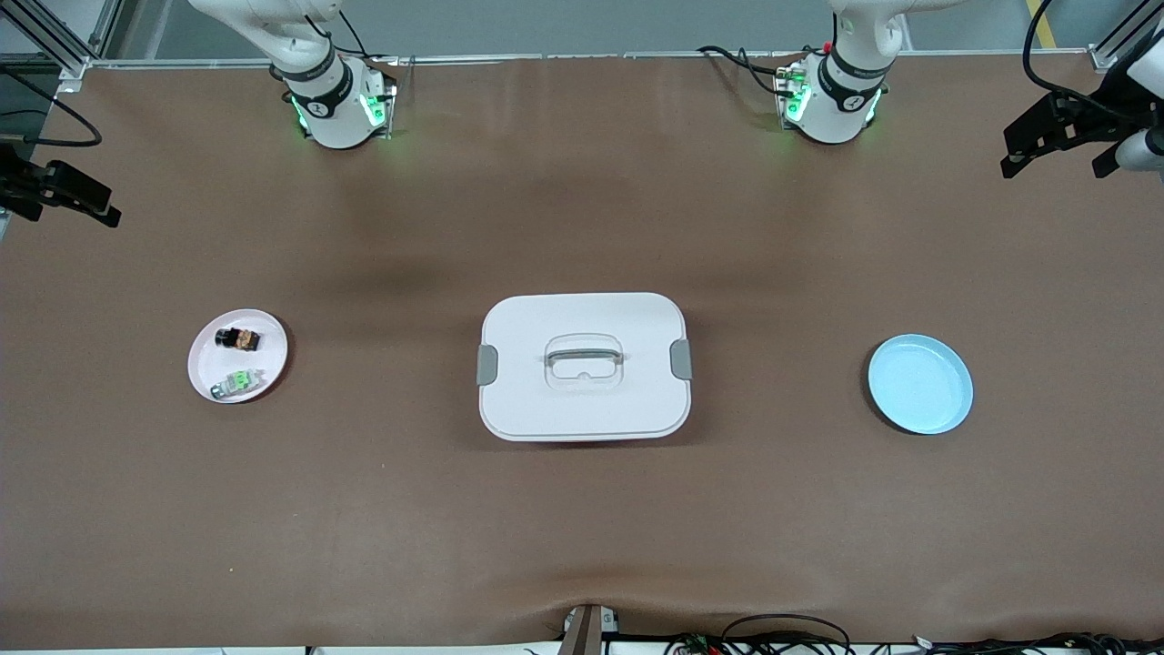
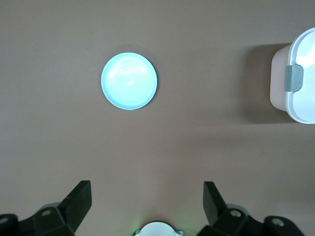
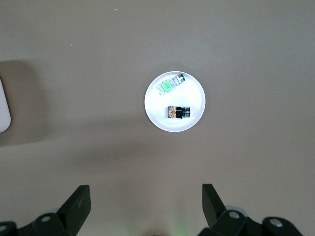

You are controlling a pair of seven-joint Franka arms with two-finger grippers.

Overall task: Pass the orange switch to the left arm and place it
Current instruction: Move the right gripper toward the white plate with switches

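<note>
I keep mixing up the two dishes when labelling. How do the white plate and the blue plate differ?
The white plate lies toward the right arm's end of the table; the blue plate toward the left arm's end. The white plate holds the orange switch and a clear-and-green component; the blue plate holds nothing. Both are round and flank the box.

brown table [image 1: 582, 182]; white box [image 1: 583, 400] with grey clips and grey-edged handle; pale blue plate [image 1: 920, 384]; pale pink plate [image 1: 211, 364] carrying the black, orange-centred orange switch [image 1: 238, 339] and a clear-and-green component [image 1: 238, 382].
</note>
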